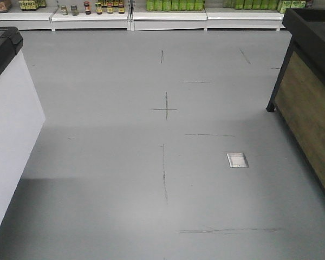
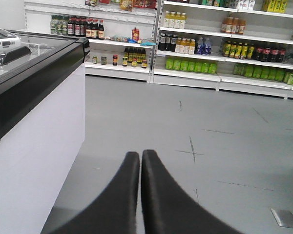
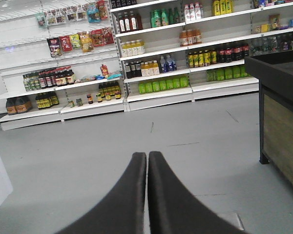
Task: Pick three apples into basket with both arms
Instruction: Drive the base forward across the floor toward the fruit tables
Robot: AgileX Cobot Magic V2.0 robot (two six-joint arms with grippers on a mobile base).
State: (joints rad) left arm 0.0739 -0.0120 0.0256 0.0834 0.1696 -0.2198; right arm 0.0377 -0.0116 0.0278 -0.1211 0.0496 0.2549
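Looking down the left wrist camera, I see the left gripper [image 2: 140, 157] with its two black fingers [image 2: 119, 195] pressed flat together, only a hairline seam between them and nothing held. The right gripper [image 3: 147, 157] reads the same on its own camera: fingers [image 3: 173, 200] closed tip to tip, nothing in them. Both point out level over the grey floor [image 2: 224, 136], well above it.

To the left of the left gripper stands a white cabinet [image 2: 34, 151] with a black rim and glass top (a chest freezer, by the look of it). The front camera catches its corner at the left edge. To the right of the right gripper is a wood-sided stand [image 3: 283, 126] with a black top and black leg.

On the floor ahead the front view shows thin dark marks, one of them a cross [image 1: 166, 109], and a small metal floor plate [image 1: 237, 160] right of centre. The same plate sits at the lower right of the left wrist view.

Along the far wall run white shelves [image 3: 161, 95] stocked with bottles and jars. There is a row of green bottles [image 3: 163, 85] on a low shelf, dark bottles to its left, and hanging packets higher up.

The apples and the basket appear in none of my three views, so I cannot tell where they are.
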